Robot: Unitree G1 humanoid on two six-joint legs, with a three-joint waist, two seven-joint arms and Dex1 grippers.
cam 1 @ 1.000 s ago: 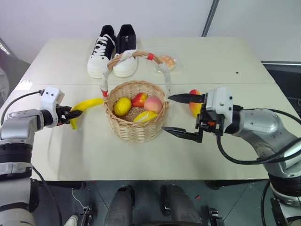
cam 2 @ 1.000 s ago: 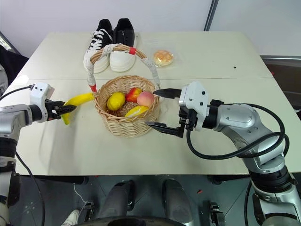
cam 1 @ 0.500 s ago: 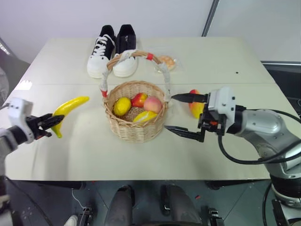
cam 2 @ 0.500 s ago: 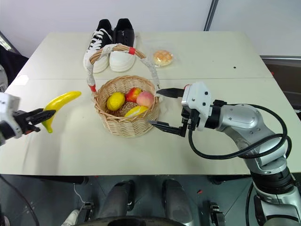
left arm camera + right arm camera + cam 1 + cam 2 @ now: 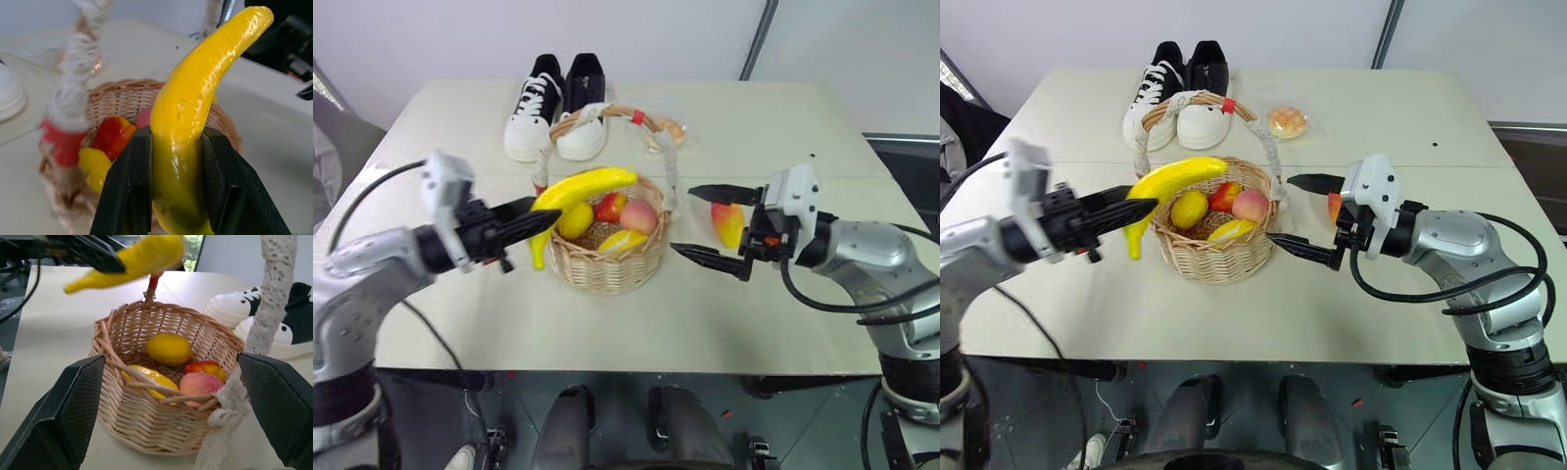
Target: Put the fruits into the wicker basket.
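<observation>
Long curved yellow banana [image 5: 578,192] clamped near its lower end between the two black fingers of the left gripper [image 5: 530,221], lifted off the surface and held above the left rim of the round tan woven wicker basket [image 5: 607,264], its upper end reaching over the basket's opening; oval red-and-yellow mango [image 5: 727,223] lying on the table to the right of the basket, clear of its wall; basket standing on the pale rectangular table [image 5: 607,323], its tall arched handle wrapped in white cloth with red bands [image 5: 607,113] rising over the opening; inside the basket, a yellow lemon-shaped fruit [image 5: 169,349], a pink peach-like fruit [image 5: 200,387], a small red-and-yellow fruit [image 5: 208,367] and a further yellow piece [image 5: 146,377] at the front; right gripper [image 5: 710,227] level beside the basket's right wall, its fingers spread wide and holding nothing, the mango just behind them; pair of black-and-white sneakers [image 5: 558,117] beyond the basket at the far side of the table; round orange bun in clear wrapping [image 5: 1287,121] behind the basket, to the right of the sneakers.
</observation>
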